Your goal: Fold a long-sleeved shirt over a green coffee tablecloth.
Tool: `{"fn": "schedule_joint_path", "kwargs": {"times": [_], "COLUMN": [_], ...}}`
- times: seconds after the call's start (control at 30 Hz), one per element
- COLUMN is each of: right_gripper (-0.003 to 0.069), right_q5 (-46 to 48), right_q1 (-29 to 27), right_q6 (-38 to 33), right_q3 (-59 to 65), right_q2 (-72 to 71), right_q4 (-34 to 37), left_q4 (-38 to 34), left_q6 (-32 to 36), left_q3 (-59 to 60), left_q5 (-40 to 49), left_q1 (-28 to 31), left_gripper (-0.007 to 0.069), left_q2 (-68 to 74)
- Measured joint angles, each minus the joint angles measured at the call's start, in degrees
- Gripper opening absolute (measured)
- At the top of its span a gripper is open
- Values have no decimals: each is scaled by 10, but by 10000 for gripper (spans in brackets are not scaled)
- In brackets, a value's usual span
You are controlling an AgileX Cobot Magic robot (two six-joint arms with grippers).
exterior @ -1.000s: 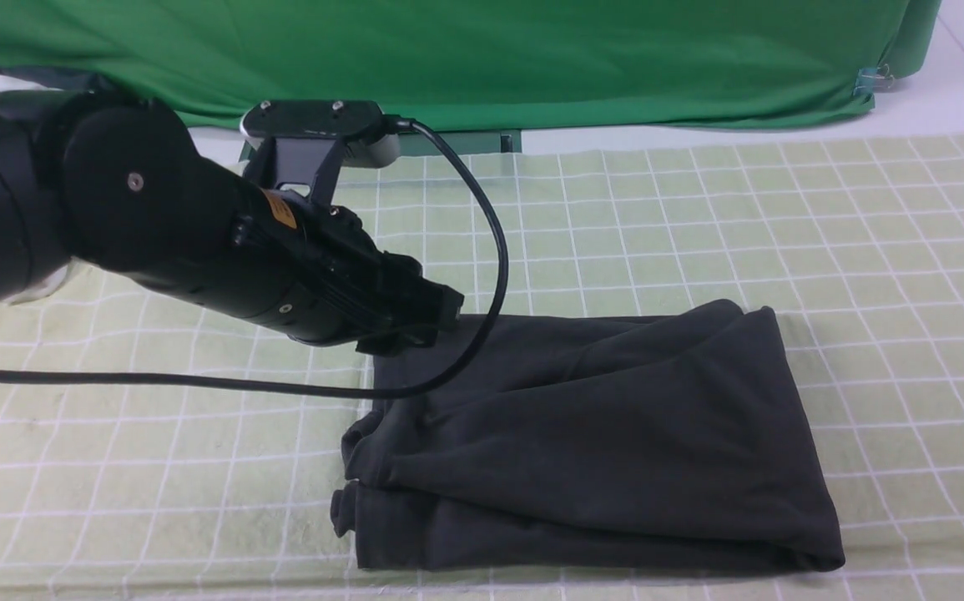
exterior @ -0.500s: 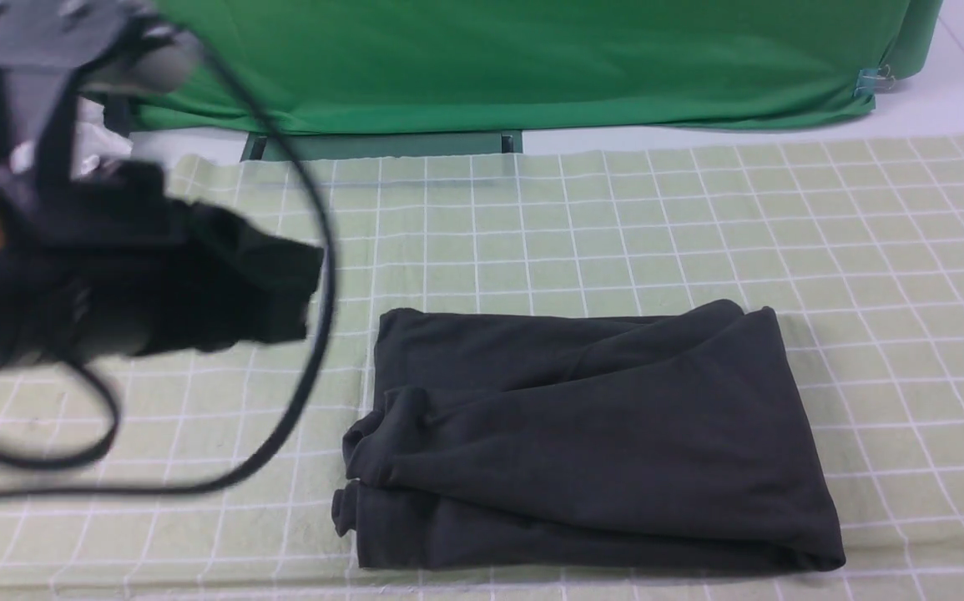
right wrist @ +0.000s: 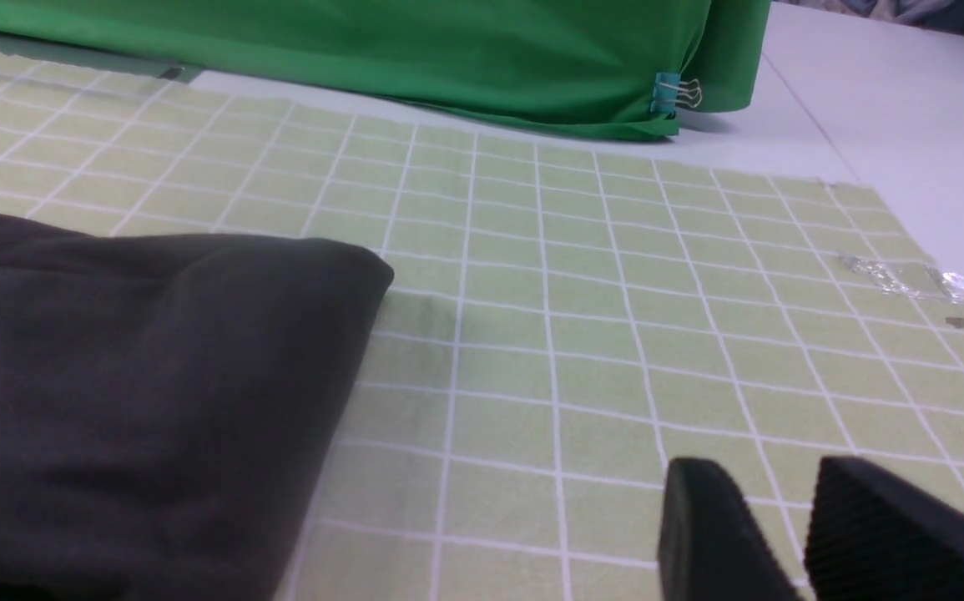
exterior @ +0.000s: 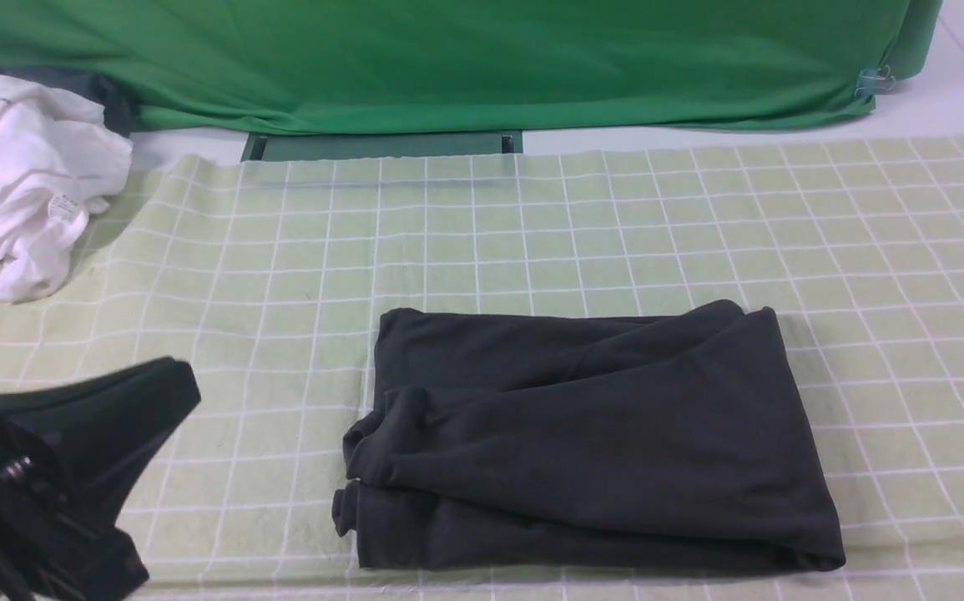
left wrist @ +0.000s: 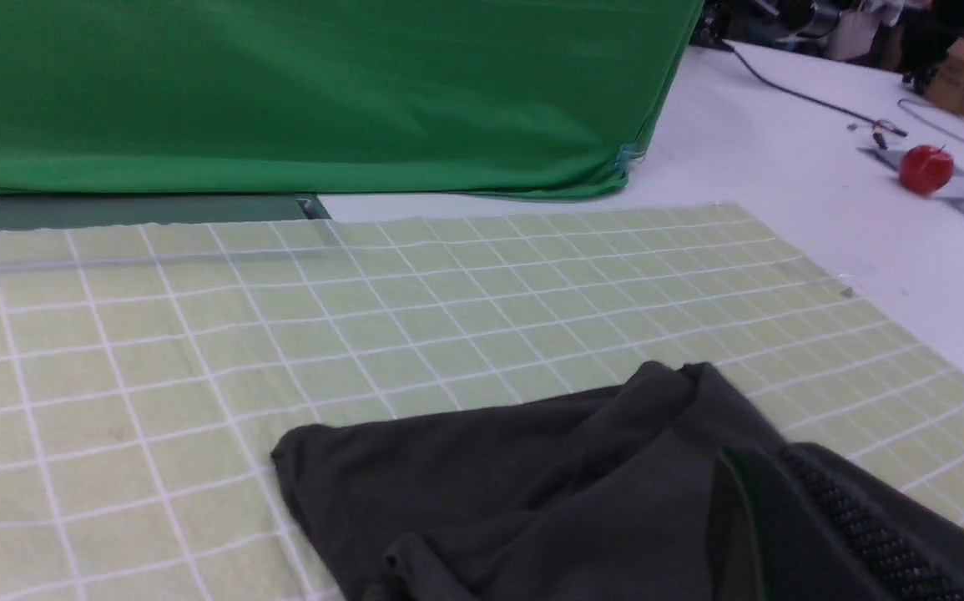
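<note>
My left claw [exterior: 169, 388] sits in the lower left of the front frame, blurred and partly cut off by the edge, its fingers shut on nothing. In the left wrist view two fingers show, shut together, at the lower right, over dark cloth. My right claw [right wrist: 799, 526] does not appear in the front frame; in its own wrist view two black ridged tips poke in at the bottom edge, close together with a thin slit between them, holding nothing.

The shirt [exterior: 590, 434] lies folded into a rough rectangle in the lower middle of the front frame, flat on the tablecloth [exterior: 615, 217]. Its logo and neck label are hidden in the folds.

The tablecloth fills most of the frame. Behind it a deep green sheet [exterior: 465, 58] hangs across the top. A crumpled white garment [exterior: 22, 175] sits at the upper left, partly on the tablecloth. The bare white desk [left wrist: 782, 167] runs off to the upper right of the left wrist view, with a small red round thing [left wrist: 926, 167] on it.
</note>
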Motion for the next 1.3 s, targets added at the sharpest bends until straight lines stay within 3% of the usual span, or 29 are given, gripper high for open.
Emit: {"fn": "schedule_joint_path", "kwargs": {"times": [0.23,0.4,0.6,0.77,0.93,1.3], "right_gripper": [202,215,225,235,237,237], "right_q5": [0,0,0,0,0,0], "right_q1": [0,0,0,0,0,0], "right_q6": [0,0,0,0,0,0], "right_q3": [0,0,0,0,0,0], "right_q2": [0,0,0,0,0,0], "right_q4": [0,0,0,0,0,0], "left_q4": [127,237,197,164,160,157], "left_q6": [-12,-103,-72,-31,-31,-31], "left_q3": [32,51,128,206,223,223], "left_q5": [-9,-28,-55,-122,-111,-24], "left_q1": [0,0,43,132,210,242], "left_gripper": [14,14,14,15,16,16], "left_q2": [0,-21,-107,-190,-254,-261]}}
